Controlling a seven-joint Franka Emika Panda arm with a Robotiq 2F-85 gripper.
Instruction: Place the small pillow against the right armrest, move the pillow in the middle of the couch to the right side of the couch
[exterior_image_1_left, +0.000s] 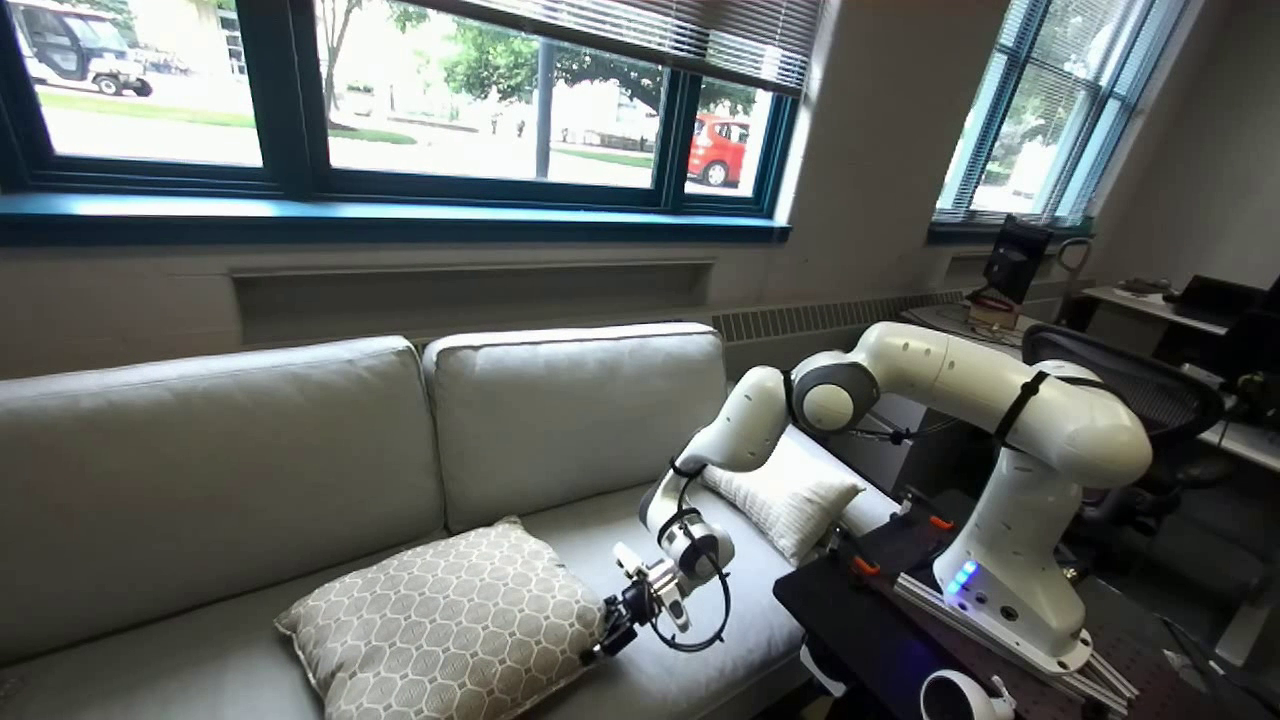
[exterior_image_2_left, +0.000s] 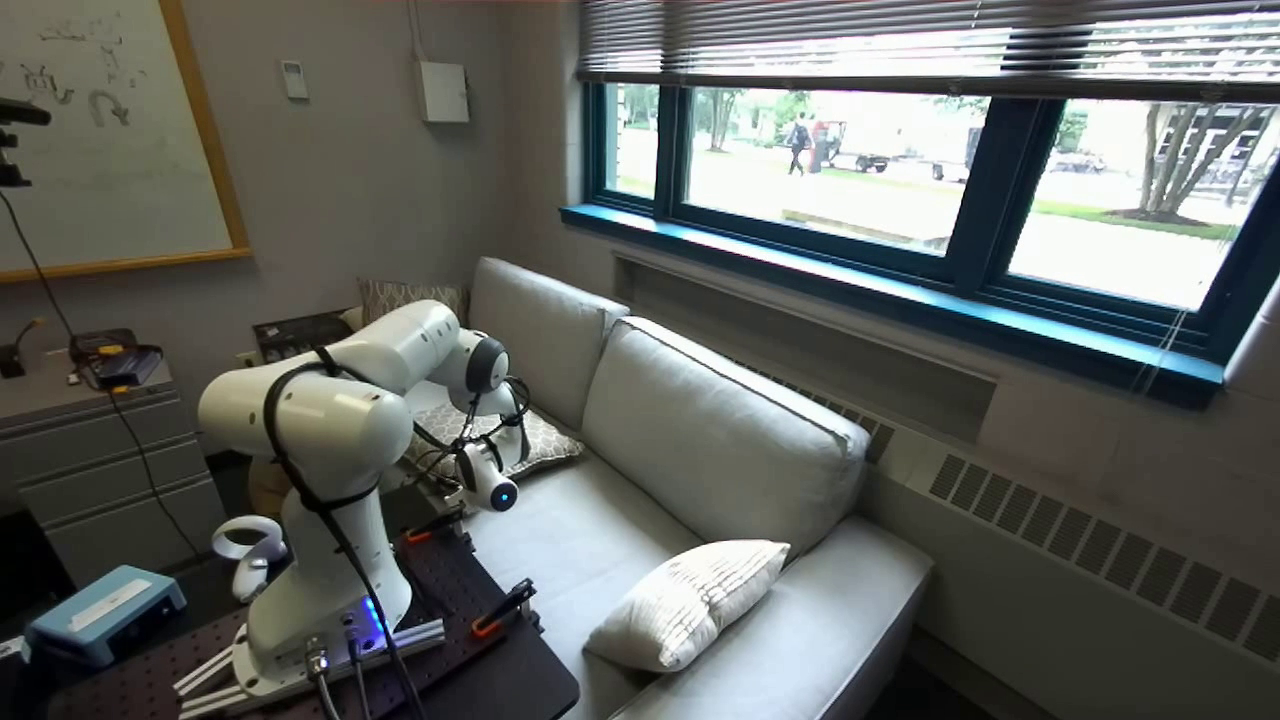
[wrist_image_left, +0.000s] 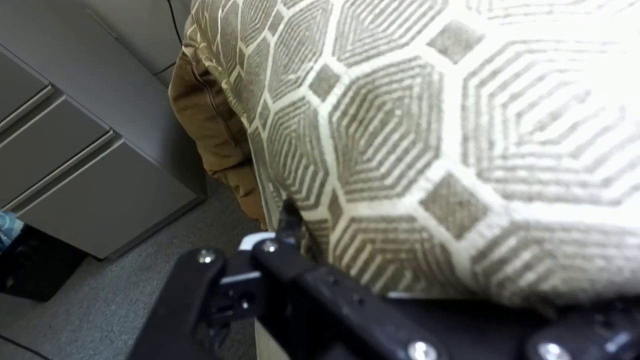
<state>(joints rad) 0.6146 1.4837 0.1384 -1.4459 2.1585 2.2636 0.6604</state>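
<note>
Couch (exterior_image_1_left: 590, 420) seems half-done: small pillow (exterior_image_2_left: 690, 605) meets right armrest (exterior_image_2_left: 810, 635), patterned pillow (exterior_image_1_left: 450, 620) awaits moving; pincer (exterior_image_1_left: 603, 635) wide open, hold unclear.

Free seat (exterior_image_2_left: 560, 535) beside small pillow (exterior_image_2_left: 685, 605)

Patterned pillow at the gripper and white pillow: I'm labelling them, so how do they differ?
The patterned pillow is tan with a pale lattice; the white pillow has fine ridges.
The patterned pillow looks larger than the white pillow.
The patterned pillow lies on the seat; the white pillow leans against the armrest.
Both are on the couch.
</note>
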